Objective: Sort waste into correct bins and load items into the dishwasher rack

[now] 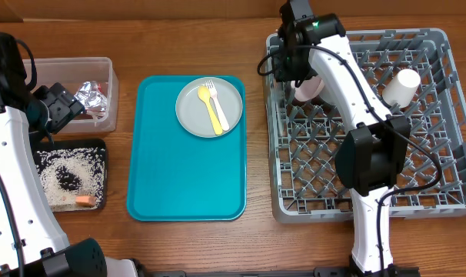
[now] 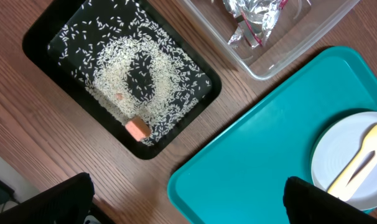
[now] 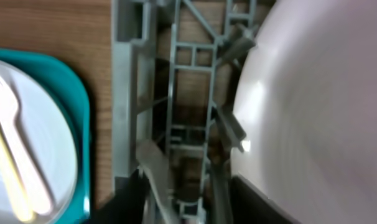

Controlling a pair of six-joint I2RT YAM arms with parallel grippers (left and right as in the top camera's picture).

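Note:
My right gripper (image 1: 298, 75) reaches into the back-left corner of the grey dishwasher rack (image 1: 421, 158). Its jaws stand apart over the rack's pegs (image 3: 176, 124). A white dish (image 3: 313, 106) stands against the right finger; I cannot tell whether it is a plate or a bowl (image 1: 306, 90). A white cup (image 1: 402, 86) lies in the rack. The grey-green plate (image 1: 196, 114) on the teal tray (image 1: 187, 177) carries a yellow utensil (image 1: 212, 111) and a white fork (image 1: 218, 104). My left gripper (image 1: 60, 108) hangs open and empty (image 2: 191, 205) over the table near the black tray.
The clear tub (image 1: 110, 69) holds crumpled foil (image 1: 91, 96) and a red-edged packet (image 2: 254, 37). The black tray (image 1: 102, 146) holds loose rice (image 2: 132, 74) and an orange cube (image 2: 137, 129). The right arm stretches across the rack's left half.

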